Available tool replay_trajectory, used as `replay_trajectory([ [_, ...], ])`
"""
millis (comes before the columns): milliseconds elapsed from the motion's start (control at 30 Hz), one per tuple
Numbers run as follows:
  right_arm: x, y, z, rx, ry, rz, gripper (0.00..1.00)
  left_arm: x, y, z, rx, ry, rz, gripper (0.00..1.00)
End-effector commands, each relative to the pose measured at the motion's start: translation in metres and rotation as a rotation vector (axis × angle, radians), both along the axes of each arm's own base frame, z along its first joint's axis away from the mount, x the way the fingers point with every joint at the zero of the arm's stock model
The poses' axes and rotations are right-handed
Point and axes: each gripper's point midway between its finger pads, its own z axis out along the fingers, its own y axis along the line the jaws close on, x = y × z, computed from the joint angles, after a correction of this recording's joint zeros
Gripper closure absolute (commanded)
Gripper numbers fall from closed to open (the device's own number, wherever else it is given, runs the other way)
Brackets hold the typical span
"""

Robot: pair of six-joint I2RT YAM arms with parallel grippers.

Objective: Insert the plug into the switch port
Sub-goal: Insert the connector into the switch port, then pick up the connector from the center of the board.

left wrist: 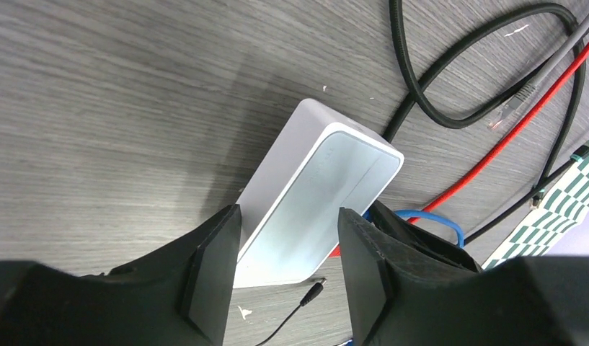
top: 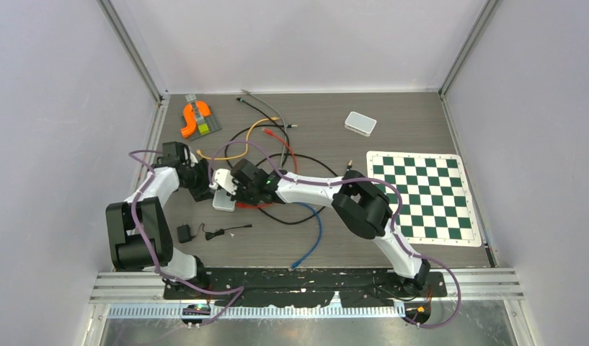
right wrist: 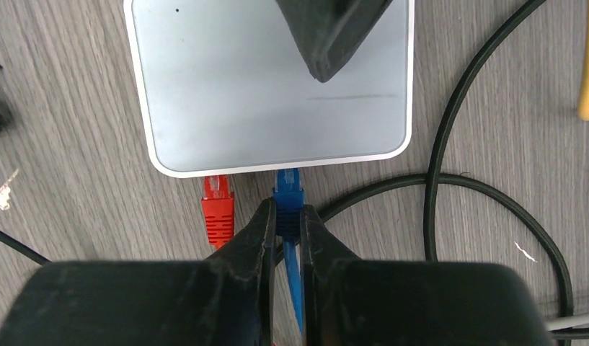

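The white switch [right wrist: 269, 86] lies flat on the wood table; it also shows in the top view [top: 223, 201] and the left wrist view [left wrist: 320, 194]. A red plug [right wrist: 218, 205] sits at its near edge. My right gripper [right wrist: 288, 216] is shut on the blue plug [right wrist: 288, 191], whose tip meets the switch's near edge beside the red plug. My left gripper [left wrist: 288, 270] is open, its fingers astride the switch's end. One of its fingertips [right wrist: 334, 36] shows over the switch top in the right wrist view. The two grippers meet at the switch in the top view, left [top: 207, 185] and right [top: 232, 189].
Black [right wrist: 439, 144], red [left wrist: 507, 137] and yellow [top: 241, 148] cables loop beside the switch. The blue cable [top: 314, 231] trails toward the near edge. A small black barrel plug [left wrist: 311, 293] lies near the left fingers. A second white box [top: 360, 123], a chessboard mat [top: 421, 194] and an orange part [top: 190, 119] lie farther off.
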Motion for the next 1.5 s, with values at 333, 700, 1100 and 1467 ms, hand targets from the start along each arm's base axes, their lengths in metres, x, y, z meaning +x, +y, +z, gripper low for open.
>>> replay_trajectory([
  [333,0.021,0.029,0.072,0.210,-0.099,-0.097,0.70,-0.006,0.012,0.026,0.077,-0.018,0.064,0.33],
  [700,0.009,-0.015,0.110,0.292,-0.033,-0.239,0.58,-0.008,-0.002,0.044,0.053,-0.104,-0.065,0.32],
  [1100,0.020,-0.186,0.140,0.396,0.088,-0.741,0.58,-0.043,-0.066,0.085,0.127,-0.253,-0.406,0.00],
  [1467,0.035,-0.318,0.116,0.359,0.098,-1.422,0.58,-0.071,-0.062,0.086,0.198,-0.318,-0.475,0.00],
])
